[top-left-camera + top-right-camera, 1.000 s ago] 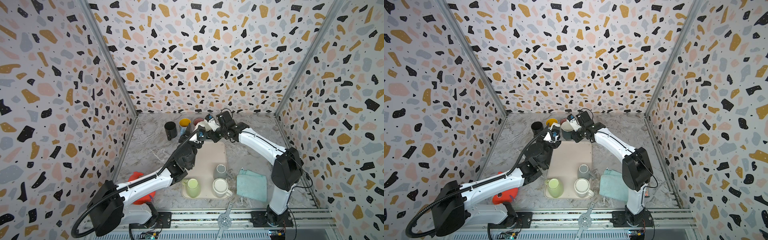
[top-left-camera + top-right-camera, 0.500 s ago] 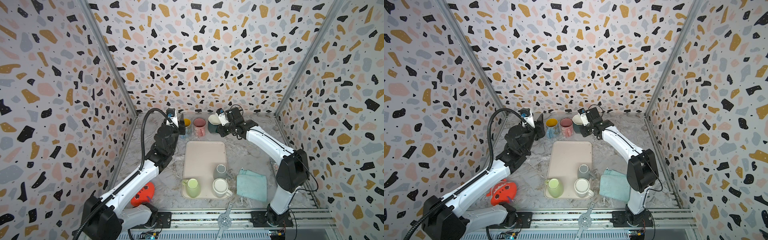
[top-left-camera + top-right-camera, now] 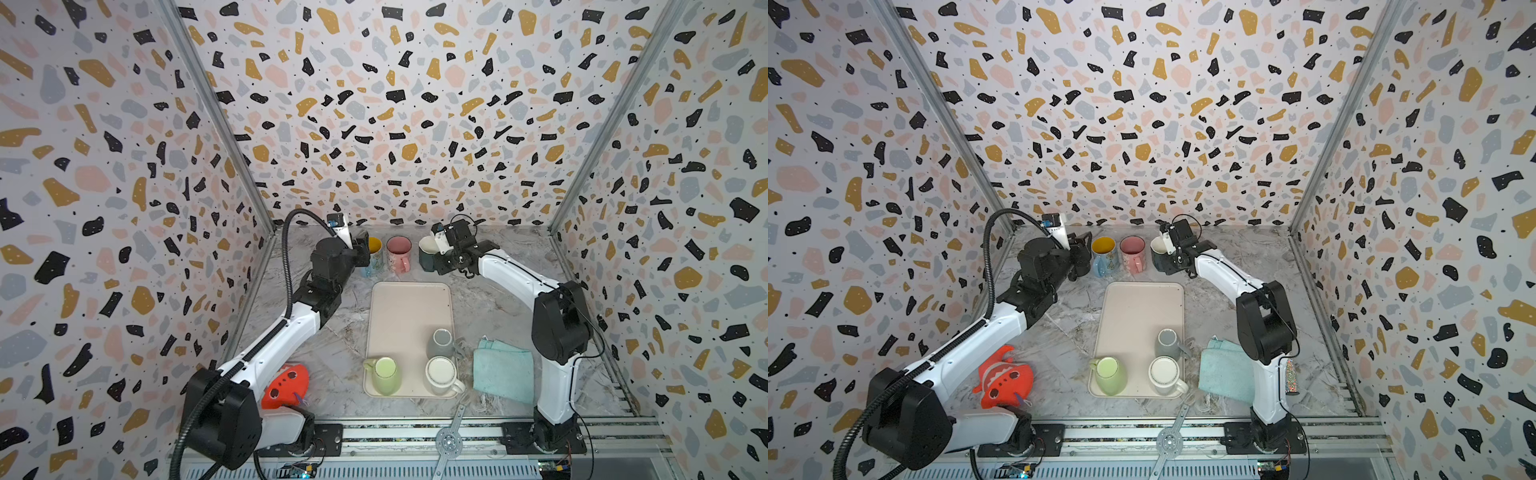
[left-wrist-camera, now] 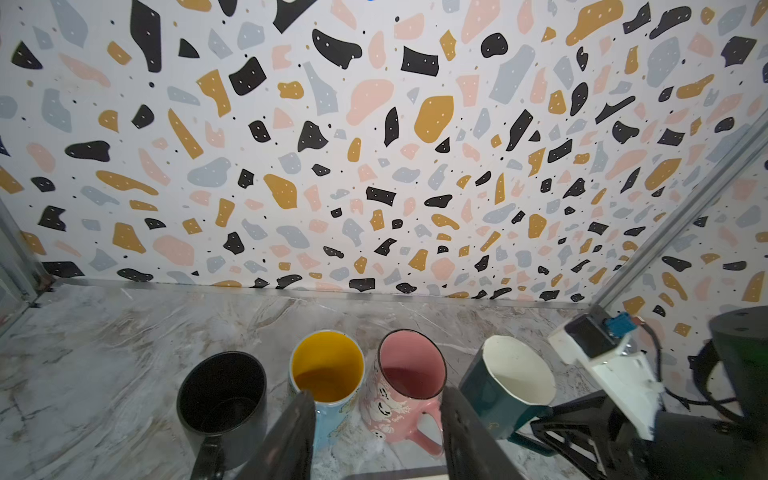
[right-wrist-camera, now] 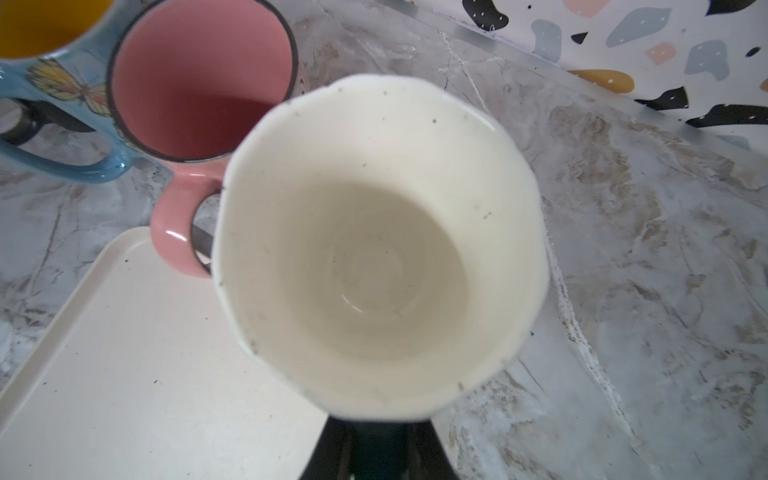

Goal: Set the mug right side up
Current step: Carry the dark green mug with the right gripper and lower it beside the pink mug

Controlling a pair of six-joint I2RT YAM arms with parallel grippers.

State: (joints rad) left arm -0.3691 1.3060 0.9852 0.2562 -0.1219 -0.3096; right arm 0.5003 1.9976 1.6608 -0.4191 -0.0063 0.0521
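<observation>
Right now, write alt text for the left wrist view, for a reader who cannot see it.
Four mouth-up mugs line up on a marble table below a terrazzo wall: black mug, yellow-lined blue mug, pink mug, and a tilted dark green mug gripped by the right gripper. The left gripper, open and empty, frames the foreground.

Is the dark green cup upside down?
No, right way up: the dark green mug, in the right gripper, shows its cream inside from above.
</observation>
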